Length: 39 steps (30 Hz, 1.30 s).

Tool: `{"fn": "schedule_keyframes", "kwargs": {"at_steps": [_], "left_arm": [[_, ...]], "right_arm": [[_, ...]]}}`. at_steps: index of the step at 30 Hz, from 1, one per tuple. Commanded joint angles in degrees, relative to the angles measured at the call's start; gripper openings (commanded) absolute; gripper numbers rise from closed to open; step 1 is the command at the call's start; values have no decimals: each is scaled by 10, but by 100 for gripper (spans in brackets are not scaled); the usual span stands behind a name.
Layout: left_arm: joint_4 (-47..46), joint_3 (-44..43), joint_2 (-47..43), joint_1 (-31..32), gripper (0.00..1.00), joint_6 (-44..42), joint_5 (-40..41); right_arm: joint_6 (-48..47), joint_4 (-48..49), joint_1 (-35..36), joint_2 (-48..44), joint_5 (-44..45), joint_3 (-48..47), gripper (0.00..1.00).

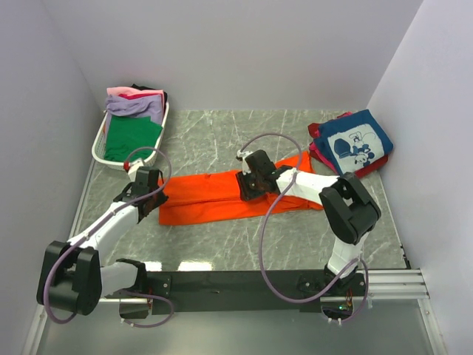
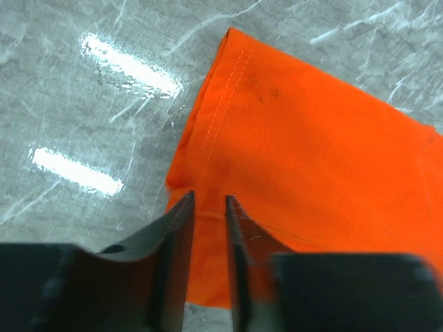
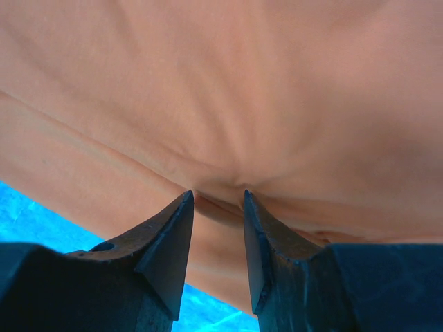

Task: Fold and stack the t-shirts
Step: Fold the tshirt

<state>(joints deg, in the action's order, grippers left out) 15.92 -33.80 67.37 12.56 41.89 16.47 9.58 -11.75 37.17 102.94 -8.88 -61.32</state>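
1. Top view: some folded shirts (image 1: 355,144) are stacked at the far right, and loose shirts (image 1: 133,133) are left in the basket (image 1: 98,144). The orange shirt (image 1: 211,200) lies as a long band, only partly folded. The left gripper (image 1: 157,198) is at its left end and the right gripper (image 1: 247,185) is mid-length.
2. Left wrist: the left gripper (image 2: 209,200) is narrowly parted and holds nothing, just over the orange shirt's (image 2: 311,152) hemmed corner.
3. Right wrist: the right gripper (image 3: 218,197) is partly open and empty over the orange shirt (image 3: 228,90), and creases run to its tips.
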Motion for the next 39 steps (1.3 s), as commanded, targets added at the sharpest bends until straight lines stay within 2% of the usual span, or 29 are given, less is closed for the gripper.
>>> {"fn": "schedule_keyframes", "kwargs": {"at_steps": [1,7,11,17,18,24,31,39], "left_arm": [[10,6,-27,1,32,11,8],[27,2,-79,3,43,17,8],[-5,-12,-63,7,45,10,-5],[-62,-81,53,81,46,4,8],[-69,-92,70,106,46,2,10],[-127,-151,194,151,46,-12,-29],[-145,-148,271,153,46,-16,-35],[-145,-72,238,153,46,11,-36]], "right_arm": [[11,-6,4,-49,42,10,42],[17,-16,6,-95,52,21,43],[37,-31,4,-121,87,23,45],[86,-67,-13,-137,169,12,46],[94,-68,-30,-139,171,21,47],[123,-55,-104,-144,155,72,47],[140,-46,-154,-105,149,70,47],[139,-60,-159,-5,127,-6,47]]}}
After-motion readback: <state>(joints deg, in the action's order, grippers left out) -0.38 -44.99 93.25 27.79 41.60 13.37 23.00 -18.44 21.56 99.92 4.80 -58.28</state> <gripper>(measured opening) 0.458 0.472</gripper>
